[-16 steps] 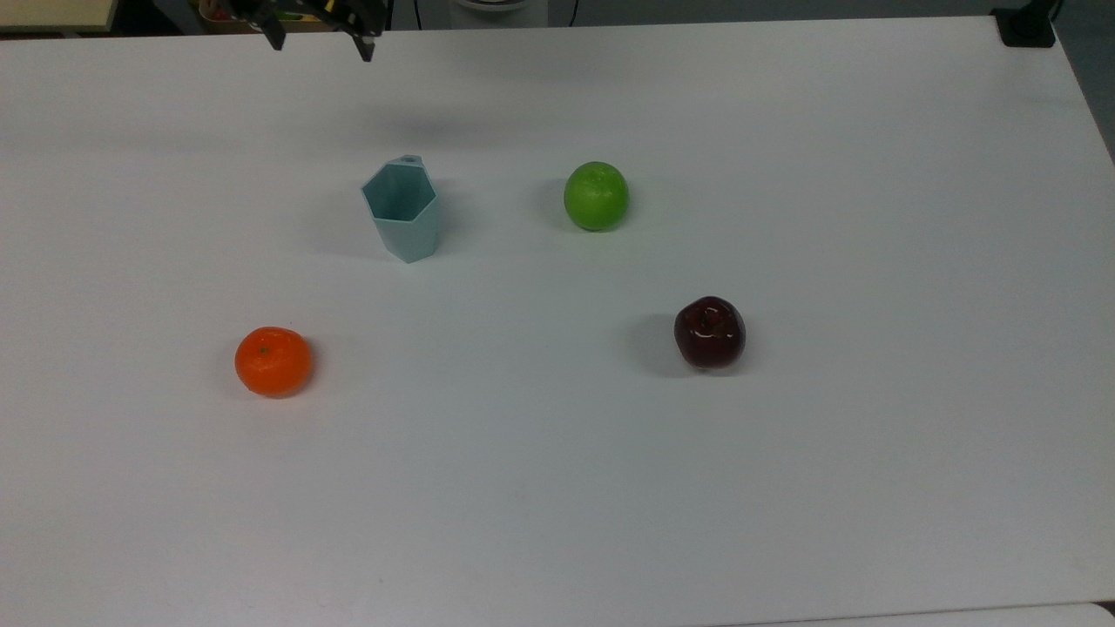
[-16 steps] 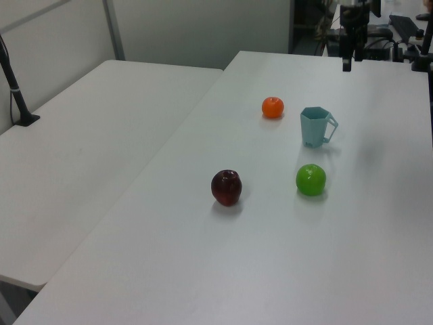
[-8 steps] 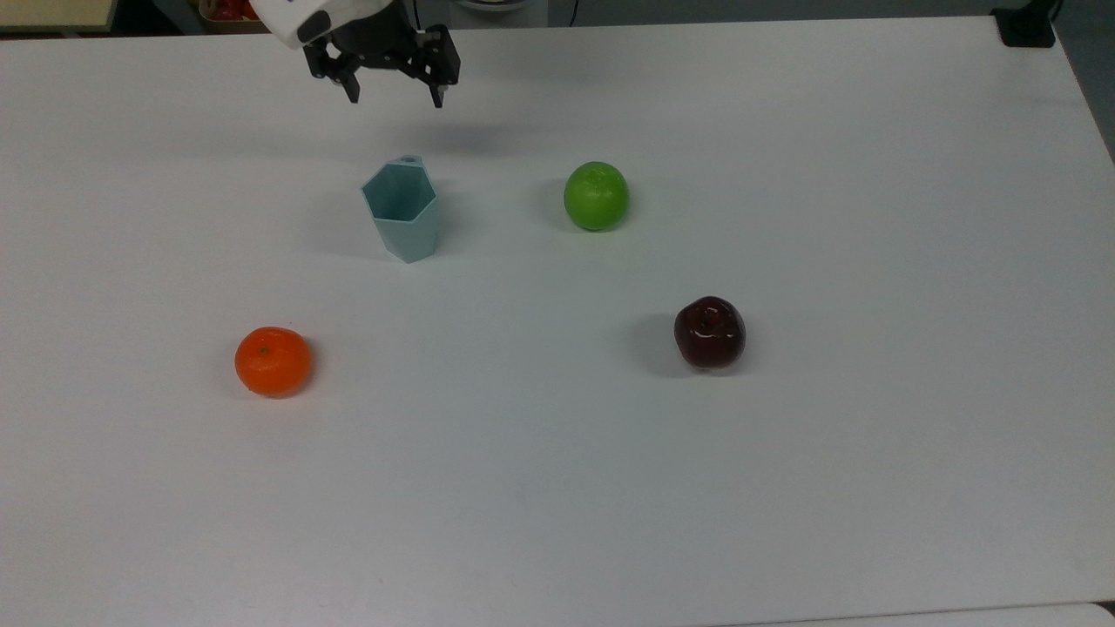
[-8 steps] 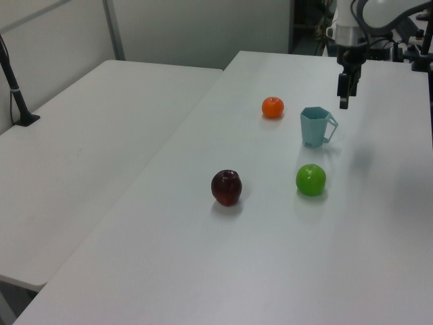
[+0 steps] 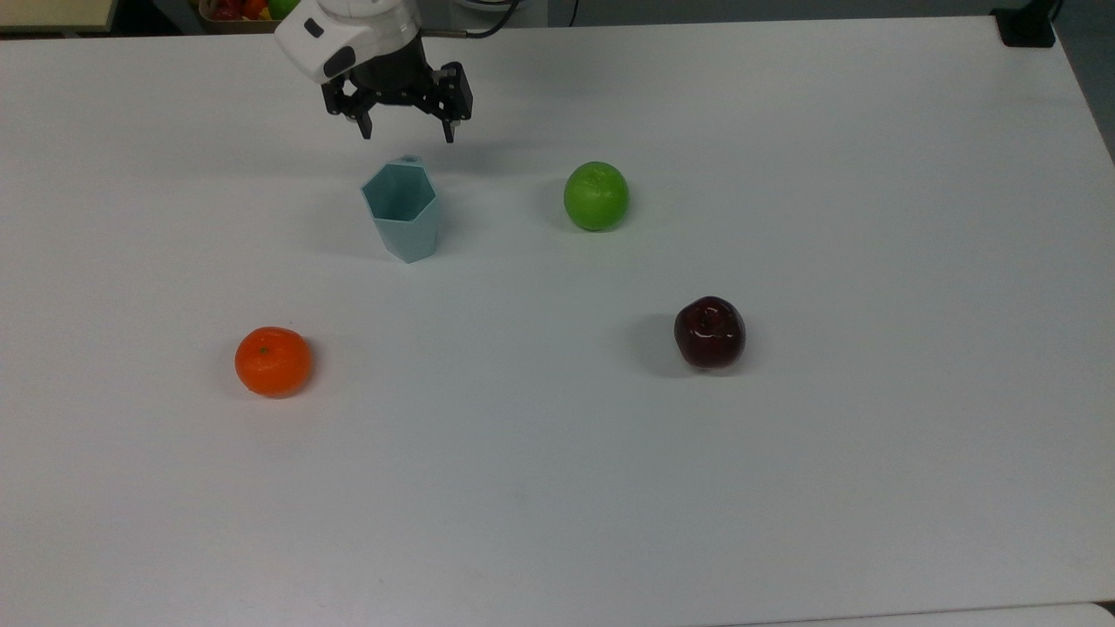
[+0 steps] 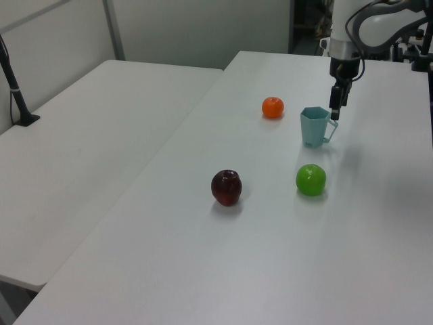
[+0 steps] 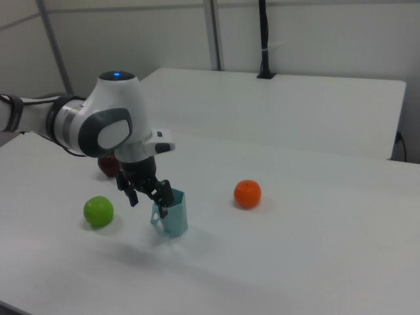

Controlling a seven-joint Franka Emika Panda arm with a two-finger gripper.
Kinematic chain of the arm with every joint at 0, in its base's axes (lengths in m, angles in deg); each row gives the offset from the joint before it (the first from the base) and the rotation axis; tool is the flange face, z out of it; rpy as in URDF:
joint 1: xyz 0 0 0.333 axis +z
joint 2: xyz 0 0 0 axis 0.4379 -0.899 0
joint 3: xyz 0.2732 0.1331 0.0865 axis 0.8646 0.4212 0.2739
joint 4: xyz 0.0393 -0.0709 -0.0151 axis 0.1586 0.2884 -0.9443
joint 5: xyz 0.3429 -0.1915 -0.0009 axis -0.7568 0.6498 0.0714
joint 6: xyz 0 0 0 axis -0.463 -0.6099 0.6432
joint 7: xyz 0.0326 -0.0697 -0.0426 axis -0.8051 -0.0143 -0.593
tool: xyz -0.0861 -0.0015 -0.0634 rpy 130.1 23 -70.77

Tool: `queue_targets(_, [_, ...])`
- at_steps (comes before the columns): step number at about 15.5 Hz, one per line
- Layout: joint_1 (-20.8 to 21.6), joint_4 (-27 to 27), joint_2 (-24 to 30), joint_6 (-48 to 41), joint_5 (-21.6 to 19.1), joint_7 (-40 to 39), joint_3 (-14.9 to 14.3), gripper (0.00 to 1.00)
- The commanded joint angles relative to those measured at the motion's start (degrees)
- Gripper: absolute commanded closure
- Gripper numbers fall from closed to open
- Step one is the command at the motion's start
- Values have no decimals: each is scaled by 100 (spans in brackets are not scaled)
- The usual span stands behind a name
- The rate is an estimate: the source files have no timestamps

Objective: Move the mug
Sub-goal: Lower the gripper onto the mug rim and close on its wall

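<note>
A: Surface and room? Take the mug (image 5: 401, 210) as reference.

B: White table (image 5: 784, 488). The mug stands upright on it. Green apple (image 5: 596, 195) near the mug on the top view's right, dark red apple (image 5: 710, 332) further off beyond it, orange (image 5: 273, 360) well apart toward the top view's lower left. The left view adds a second white table (image 6: 95, 135) butted against this one, with a black post (image 6: 15, 88) on it and pale wall panels behind.

A: Anything one view gives that another lacks?

B: The right view shows the arm's white shell (image 7: 108, 128) and the red apple (image 7: 108, 165) partly hidden behind it. The left view shows the mug's handle (image 6: 329, 128) pointing to the left view's right.

A: Hand?

B: Gripper (image 5: 407, 132) has its fingers spread wide, holding nothing, just above the mug's handle side.

A: Change from earlier frames?

B: A second ago the gripper sat at the table's far edge; it has come in and down toward the mug. Mug and fruit unmoved.
</note>
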Motion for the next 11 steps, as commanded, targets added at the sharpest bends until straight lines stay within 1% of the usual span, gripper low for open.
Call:
queue_targets(1, [141, 431, -26, 724, 154, -60, -37, 0])
queue_targets(3, [168, 581, -34, 945, 189, -60, -28, 0])
queue_targets(6, [176, 626, -122, 1130, 198, -26, -28, 0])
queue_targets(8, [211, 617, -210, 1191, 198, -8, -28, 12])
queue_targets(10, [247, 617, -245, 1227, 198, -8, -37, 29])
queue_targets(11, [247, 617, -254, 1236, 198, -8, -28, 35])
